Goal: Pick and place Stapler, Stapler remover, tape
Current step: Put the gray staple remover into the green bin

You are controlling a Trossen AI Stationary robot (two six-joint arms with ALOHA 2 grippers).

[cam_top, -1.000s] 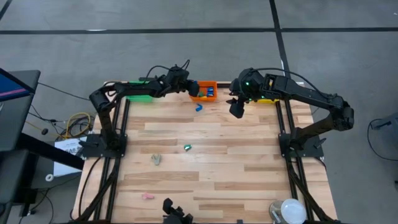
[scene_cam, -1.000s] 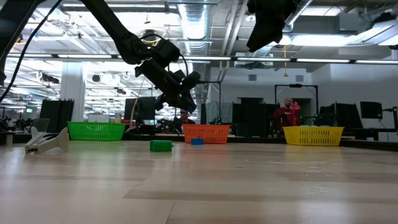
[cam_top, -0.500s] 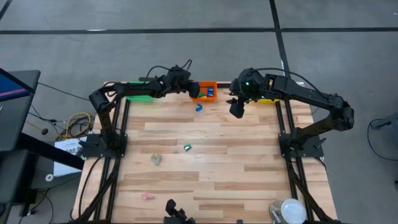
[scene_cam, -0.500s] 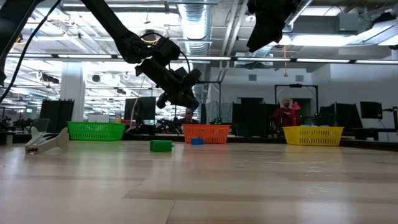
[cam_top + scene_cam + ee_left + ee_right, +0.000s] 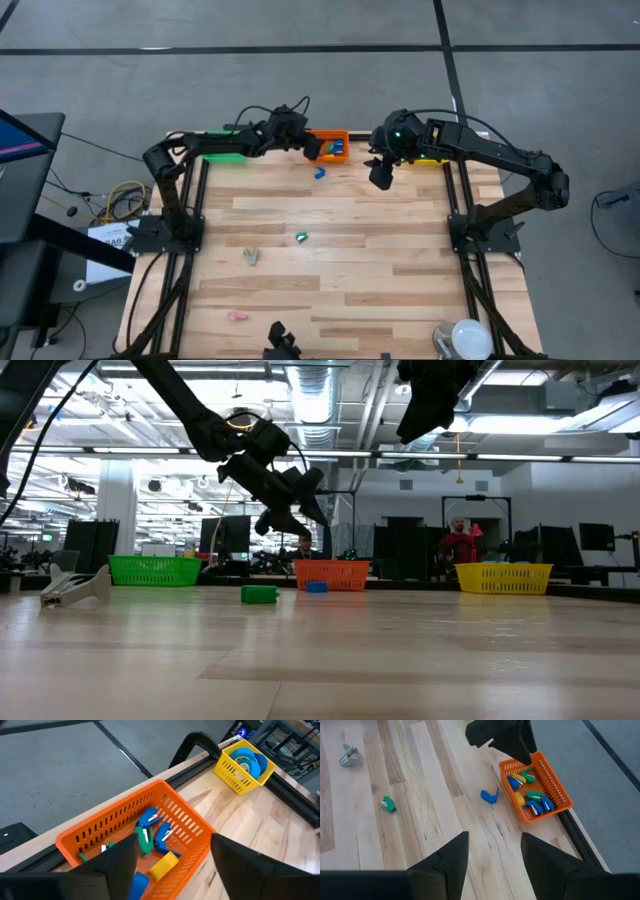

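Observation:
My left gripper (image 5: 313, 146) is open and empty above the near left part of the orange bin (image 5: 341, 135), which holds several blue, green and yellow staplers (image 5: 155, 837). My right gripper (image 5: 380, 176) is open and empty, high above the table near the yellow bin (image 5: 235, 772), which holds blue tape rolls (image 5: 248, 760). A blue stapler (image 5: 320, 172) lies on the table just in front of the orange bin. A green stapler (image 5: 301, 237) and a grey stapler remover (image 5: 251, 256) lie farther toward the near edge.
A green bin (image 5: 226, 156) stands at the far left edge. A small pink object (image 5: 237, 315) lies near the near left corner. A white round lamp (image 5: 466, 340) sits at the near right corner. People show in the room beyond the table (image 5: 462, 543).
My left gripper has shifted a little toward the table's right edge, farther over the orange bin, and risen slightly, its fingers tipping closer to level.

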